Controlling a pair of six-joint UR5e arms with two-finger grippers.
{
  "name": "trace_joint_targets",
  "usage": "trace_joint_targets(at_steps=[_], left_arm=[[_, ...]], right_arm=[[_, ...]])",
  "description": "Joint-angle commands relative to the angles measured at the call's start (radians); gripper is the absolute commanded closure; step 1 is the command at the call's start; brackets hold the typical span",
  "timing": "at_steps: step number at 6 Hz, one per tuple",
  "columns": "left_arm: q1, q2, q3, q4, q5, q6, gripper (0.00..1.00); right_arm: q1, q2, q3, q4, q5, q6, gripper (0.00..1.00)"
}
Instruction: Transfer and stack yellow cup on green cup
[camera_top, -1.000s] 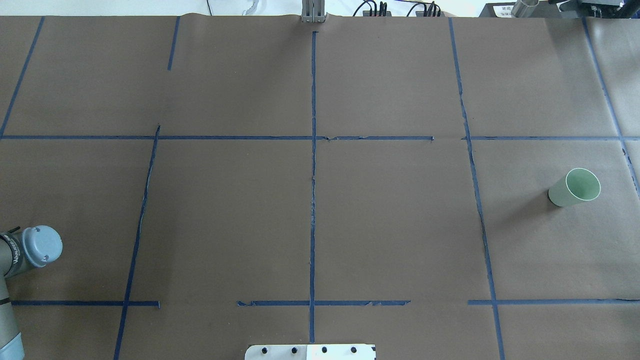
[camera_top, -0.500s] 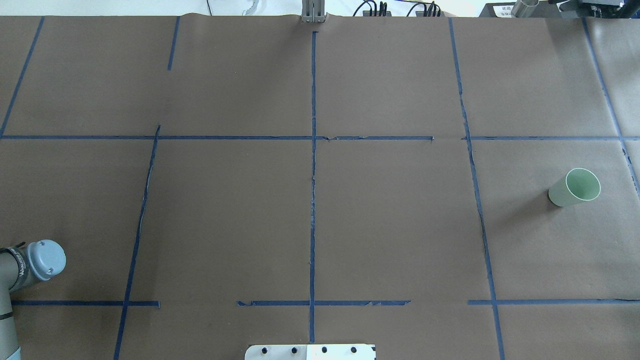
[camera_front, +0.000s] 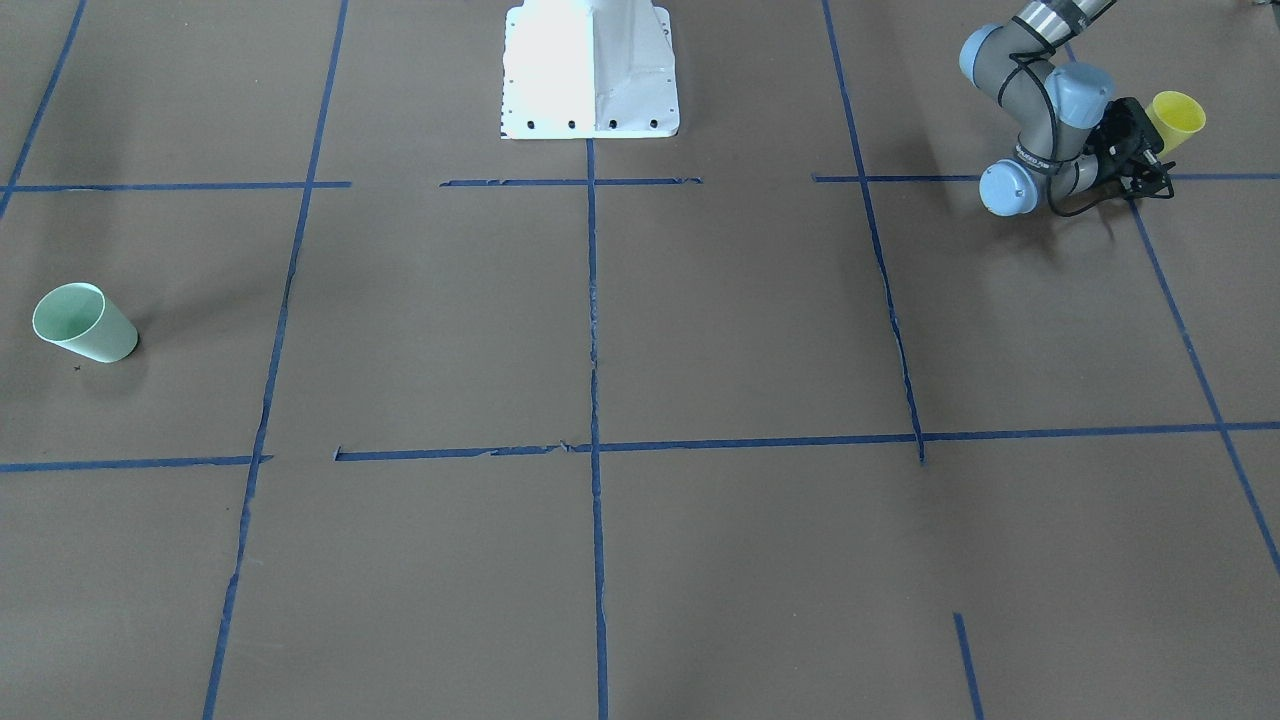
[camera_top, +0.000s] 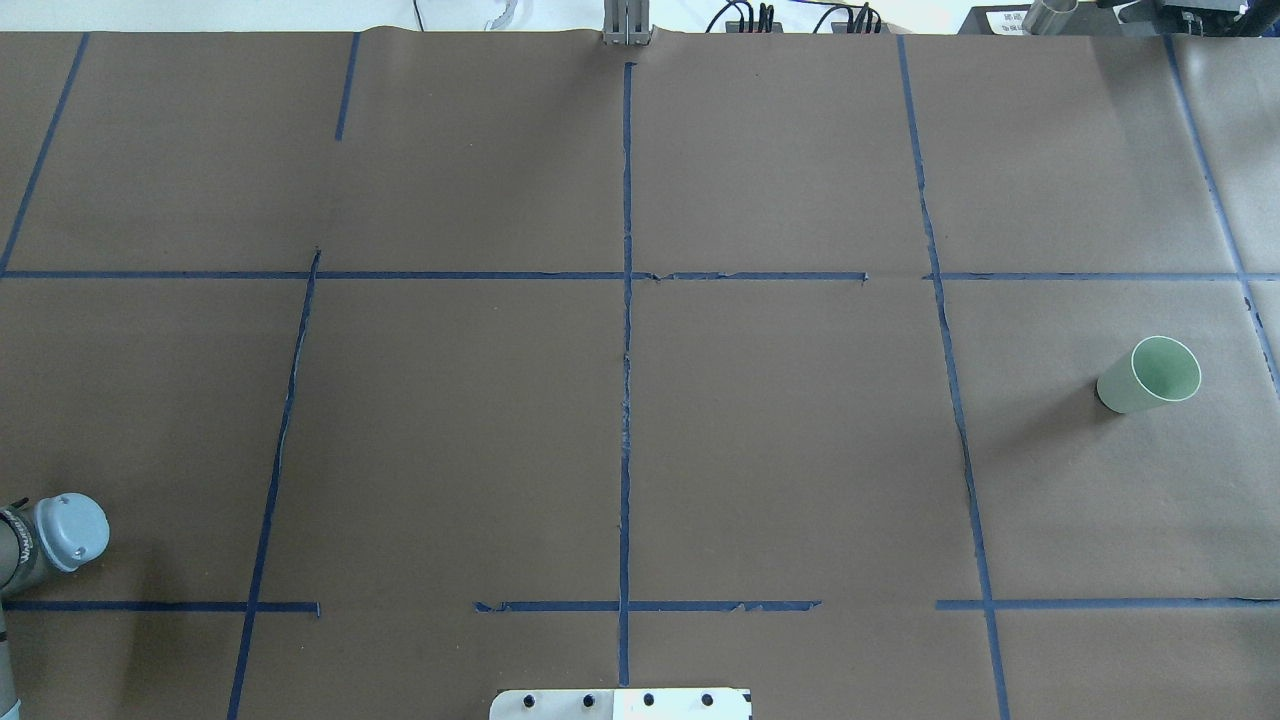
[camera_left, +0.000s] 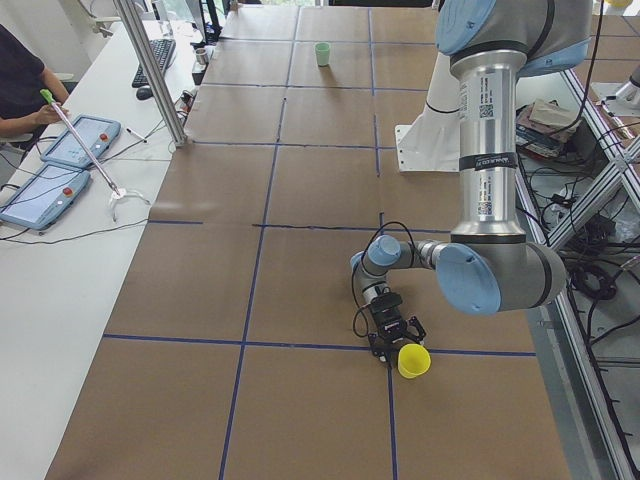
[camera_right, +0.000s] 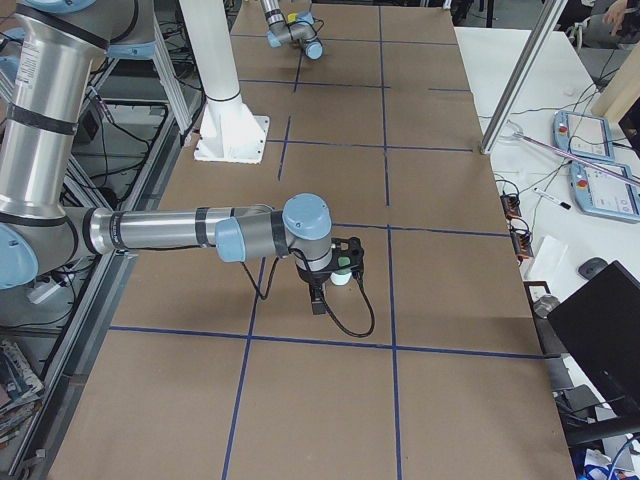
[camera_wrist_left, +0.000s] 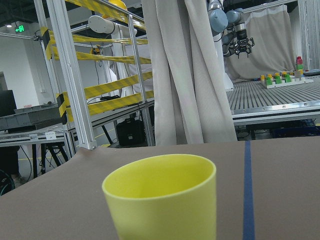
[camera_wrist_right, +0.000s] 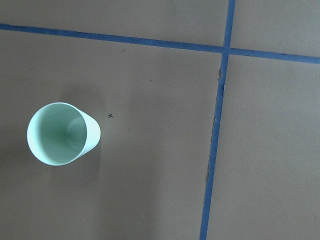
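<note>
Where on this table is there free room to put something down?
The middle of the table is bare on both sides of the centre tape line, from the white base plate to the far edge. Taken: the right end, by the green cup, and the near left corner, where the left arm crowds the yellow cup.

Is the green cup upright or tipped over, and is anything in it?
Upright and empty: the green cup stands on its narrow base, rim up, and the right wrist view shows its bare bottom.

The left arm (camera_top: 62, 532) has drawn back toward the robot.
</note>
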Motion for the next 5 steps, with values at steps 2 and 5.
trace_joint_targets(at_steps=[2, 5], left_arm=[[0.015, 0.094, 0.03, -0.083, 0.009, 0.001, 0.81], [0.004, 0.173, -0.01, -0.13, 0.143, 0.111, 0.99]], right_arm=[[-0.003, 0.001, 0.007, 0.001, 0.003, 0.003, 0.0], [-0.003, -0.002, 0.007, 0.039, 0.021, 0.011, 0.0]])
